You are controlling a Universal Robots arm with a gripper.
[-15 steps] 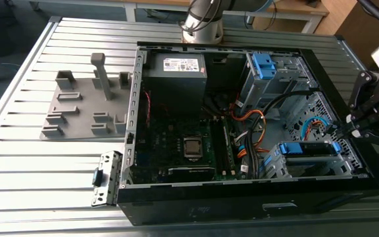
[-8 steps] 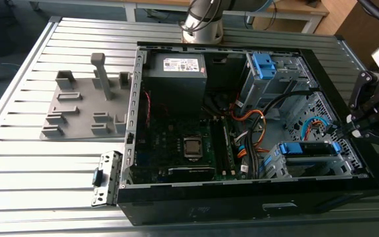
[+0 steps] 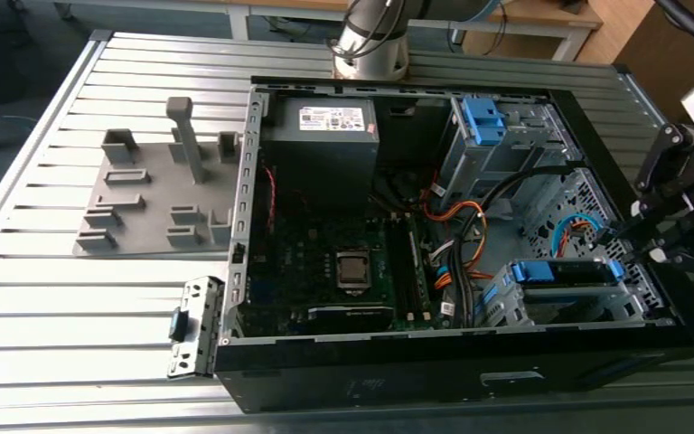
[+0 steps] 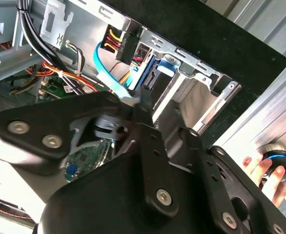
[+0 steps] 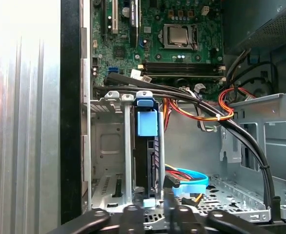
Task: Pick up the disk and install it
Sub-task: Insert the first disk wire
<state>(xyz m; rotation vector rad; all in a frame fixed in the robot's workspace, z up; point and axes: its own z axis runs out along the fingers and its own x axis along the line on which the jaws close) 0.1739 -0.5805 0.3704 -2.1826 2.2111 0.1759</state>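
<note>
The disk (image 3: 560,274) sits on edge in the lower drive cage (image 3: 528,303) at the front right corner of the open computer case, its blue rail frame along the top. In the first wrist view the disk (image 5: 148,146) stands in the cage slot with a blue tab at its far end. In the second wrist view the disk (image 4: 155,73) shows beyond the black linkage. My gripper (image 3: 642,249) hovers at the case's right wall, just outside the cage. Its fingers (image 5: 170,190) are slightly open with nothing between them, close to the disk's near end. The gripper (image 4: 144,100) points into the cage.
Inside the case lie the motherboard (image 3: 335,262), a grey power supply (image 3: 323,136), cable bundles (image 3: 468,226) and an upper cage with a blue bracket (image 3: 482,117). A grey fixture (image 3: 154,199) and a silver metal bracket (image 3: 196,325) lie at the exterior view's left. A hand (image 4: 267,170) holds a round knob.
</note>
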